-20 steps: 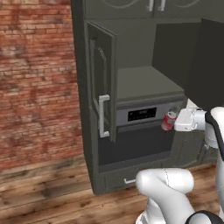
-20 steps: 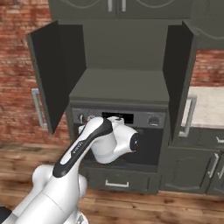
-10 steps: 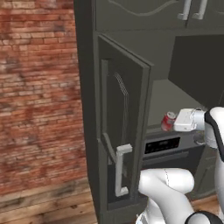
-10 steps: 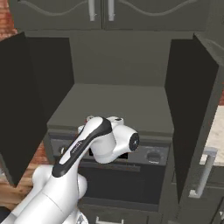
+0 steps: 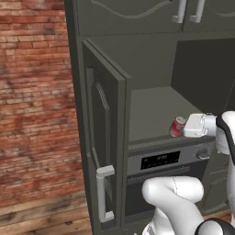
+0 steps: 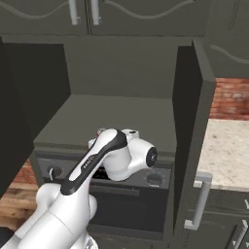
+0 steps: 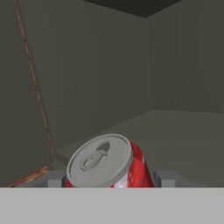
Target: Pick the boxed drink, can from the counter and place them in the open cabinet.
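At the front edge of the shelf inside the open cabinet [image 5: 151,110], the gripper [image 5: 182,128] holds the can [image 5: 177,126]. The can lies on its side between the two fingers, with its silver top facing back toward the hand camera. The fingers are clamped on the can's red body, one on each side, as the hand view shows [image 7: 105,164].

A second ago the cabinet looked smaller and farther off, and the whole picture has grown since then. That means the robot's base has driven closer, not that the cabinet moved. The can has stayed in the gripper the whole way. Now it hangs just over the shelf [image 6: 112,114], above the oven [image 5: 160,160] below. I think the can is nearly home: the arm needs to reach a bit deeper, set it down and let go.

The can has white marks on its red side, but they are too blurry to read. The oven has a small dark screen; no words can be made out.
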Controlling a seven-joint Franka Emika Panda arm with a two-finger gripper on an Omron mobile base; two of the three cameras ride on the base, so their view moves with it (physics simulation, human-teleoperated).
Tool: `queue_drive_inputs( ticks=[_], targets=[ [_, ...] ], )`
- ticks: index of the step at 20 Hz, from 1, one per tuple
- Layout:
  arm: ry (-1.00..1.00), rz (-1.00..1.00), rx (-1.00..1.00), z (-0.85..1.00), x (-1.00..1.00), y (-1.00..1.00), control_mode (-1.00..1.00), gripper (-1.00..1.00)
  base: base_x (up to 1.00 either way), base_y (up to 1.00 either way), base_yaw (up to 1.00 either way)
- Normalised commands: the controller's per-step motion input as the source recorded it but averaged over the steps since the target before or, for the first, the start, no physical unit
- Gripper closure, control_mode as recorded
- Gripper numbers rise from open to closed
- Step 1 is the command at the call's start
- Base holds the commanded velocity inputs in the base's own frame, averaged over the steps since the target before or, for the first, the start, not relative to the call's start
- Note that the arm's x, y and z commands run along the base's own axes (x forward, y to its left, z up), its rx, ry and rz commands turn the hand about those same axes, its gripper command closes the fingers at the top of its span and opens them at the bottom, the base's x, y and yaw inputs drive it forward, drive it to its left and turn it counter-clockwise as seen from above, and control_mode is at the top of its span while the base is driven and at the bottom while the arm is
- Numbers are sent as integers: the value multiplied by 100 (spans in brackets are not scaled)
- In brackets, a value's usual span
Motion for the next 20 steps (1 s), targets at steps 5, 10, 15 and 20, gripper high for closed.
queue_drive_inputs(
  ticks=[5, 10, 15, 20],
  targets=[
    [0, 0, 0, 0, 0, 0, 100, 100, 31, 10, -2],
    [0, 0, 0, 0, 0, 0, 100, 100, 63, 27, -5],
    [0, 0, 0, 0, 0, 0, 100, 100, 54, 41, -7],
    [1, -9, 0, 0, 38, 59, -100, 100, 7, 5, 0]
  ],
)
